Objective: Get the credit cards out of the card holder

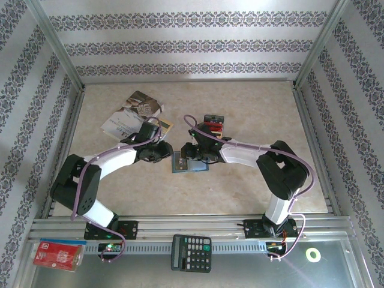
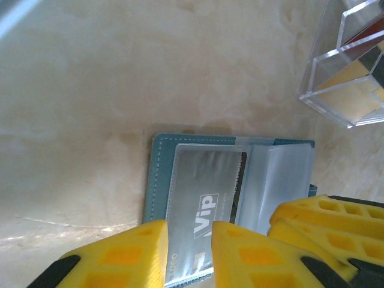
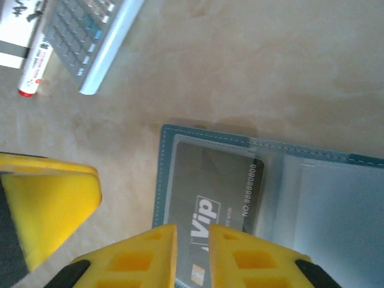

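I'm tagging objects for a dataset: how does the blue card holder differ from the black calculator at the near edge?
The card holder is blue; the calculator is black. The card holder lies open on the beige table, showing clear sleeves and a grey VIP card; the calculator sits on the metal ledge at the near edge, showing keys. Both are flat rectangles lying face up.

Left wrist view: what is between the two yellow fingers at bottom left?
In that view, a silver Vip card, sleeved in the blue wallet, lies between the left fingers.
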Controlling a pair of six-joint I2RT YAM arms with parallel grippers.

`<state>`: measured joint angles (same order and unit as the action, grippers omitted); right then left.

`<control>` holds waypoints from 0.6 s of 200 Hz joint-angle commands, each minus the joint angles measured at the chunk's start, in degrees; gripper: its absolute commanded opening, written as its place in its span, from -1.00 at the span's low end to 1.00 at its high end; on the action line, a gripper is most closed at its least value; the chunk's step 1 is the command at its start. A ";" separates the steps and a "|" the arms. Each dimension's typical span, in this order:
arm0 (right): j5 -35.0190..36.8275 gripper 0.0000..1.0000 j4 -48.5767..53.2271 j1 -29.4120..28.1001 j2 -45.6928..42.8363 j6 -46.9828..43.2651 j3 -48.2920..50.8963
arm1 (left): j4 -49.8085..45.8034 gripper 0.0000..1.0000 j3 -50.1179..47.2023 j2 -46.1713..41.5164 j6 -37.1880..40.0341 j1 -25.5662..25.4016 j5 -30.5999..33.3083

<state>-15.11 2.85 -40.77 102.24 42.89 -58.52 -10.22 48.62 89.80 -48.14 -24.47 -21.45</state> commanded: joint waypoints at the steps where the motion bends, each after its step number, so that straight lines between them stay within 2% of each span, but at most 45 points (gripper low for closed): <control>1: -0.31 -0.61 1.27 -0.26 1.63 1.98 -1.07 | -1.18 -0.54 2.02 1.93 1.29 -1.04 -1.35; 44: 0.13 -0.68 1.63 -0.22 2.87 2.72 -0.97 | -0.07 -0.64 2.70 5.03 1.20 -1.85 -2.45; 120: 1.48 -0.69 2.25 -0.04 3.15 3.24 -0.47 | -0.55 -0.66 3.98 7.38 1.82 -2.08 -3.05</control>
<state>-14.85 4.25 -40.75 104.68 45.30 -58.52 -10.13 51.20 96.18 -47.72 -25.89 -23.79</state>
